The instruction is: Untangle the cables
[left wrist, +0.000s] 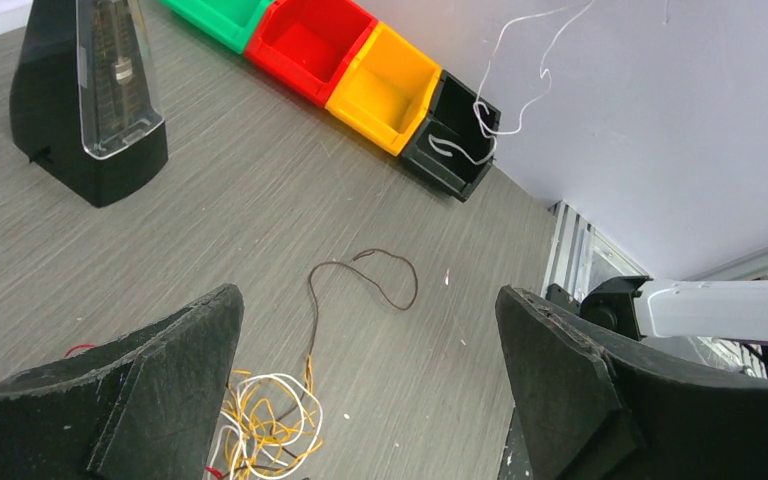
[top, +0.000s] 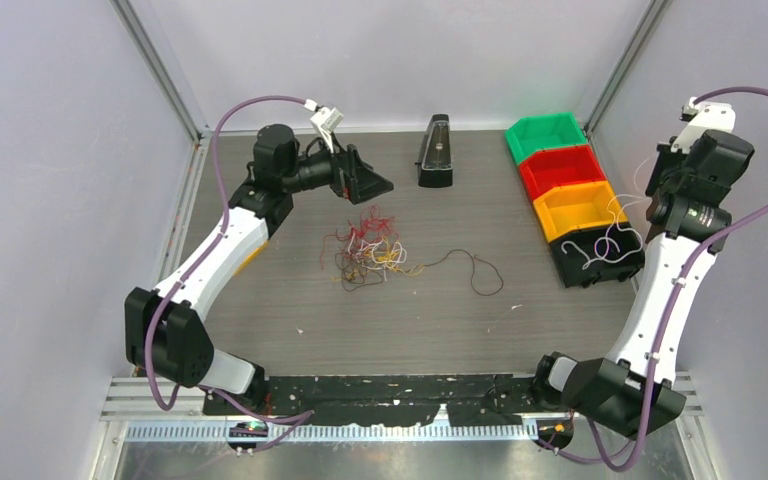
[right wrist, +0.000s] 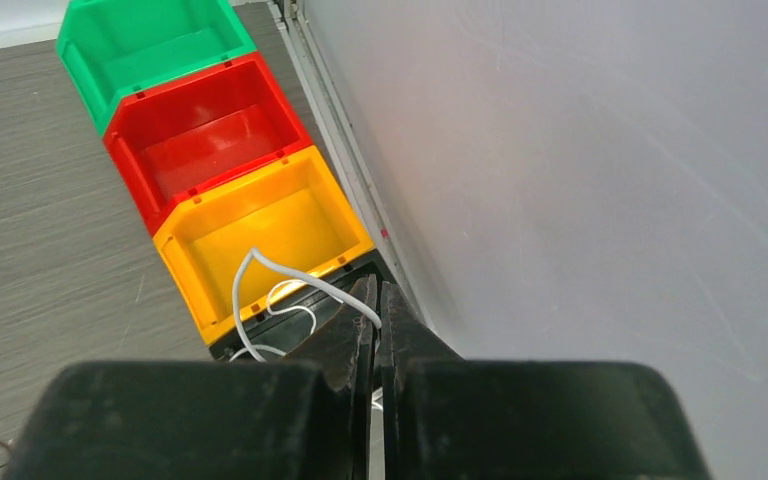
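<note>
The right gripper (right wrist: pixel 378 292) is pinched shut on a white wire (right wrist: pixel 260 265) that dangles down to the black bin (top: pixel 600 272) at the near end of the row of bins, so I'd say one strand is being dropped off. The next move should be simply letting go over that bin. The left gripper (left wrist: pixel 365 295) hangs wide open, holding nothing, above the tangle (top: pixel 365 250) mid-table: red, yellow, white and dark wires loosely knotted, with one brown strand (top: pixel 475 272) trailing out sideways
</note>
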Available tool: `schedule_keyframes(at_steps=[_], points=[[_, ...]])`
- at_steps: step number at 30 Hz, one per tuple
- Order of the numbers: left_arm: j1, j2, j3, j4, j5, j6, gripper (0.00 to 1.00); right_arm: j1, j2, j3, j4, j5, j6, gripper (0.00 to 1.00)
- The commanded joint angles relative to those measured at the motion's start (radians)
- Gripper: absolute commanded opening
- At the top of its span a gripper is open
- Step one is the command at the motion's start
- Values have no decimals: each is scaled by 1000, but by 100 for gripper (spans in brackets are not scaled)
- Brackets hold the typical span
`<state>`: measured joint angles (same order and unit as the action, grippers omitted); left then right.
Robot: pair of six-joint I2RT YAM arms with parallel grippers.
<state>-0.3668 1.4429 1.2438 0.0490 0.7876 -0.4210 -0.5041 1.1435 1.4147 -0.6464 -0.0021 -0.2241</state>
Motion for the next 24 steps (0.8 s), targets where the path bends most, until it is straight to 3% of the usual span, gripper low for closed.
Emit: schedule_keyframes(at_steps=[1,9,24], points=[[18,-17,-14,45,28,-10,100,-47,44,1,153,-94,-72,5],[43,-16,-34,56,38,-20,99,-77,146,70,131,-161,-146,5],[80,-32,-79,82,68,-42,100,-86,58,-255,28,-164,-262,5]])
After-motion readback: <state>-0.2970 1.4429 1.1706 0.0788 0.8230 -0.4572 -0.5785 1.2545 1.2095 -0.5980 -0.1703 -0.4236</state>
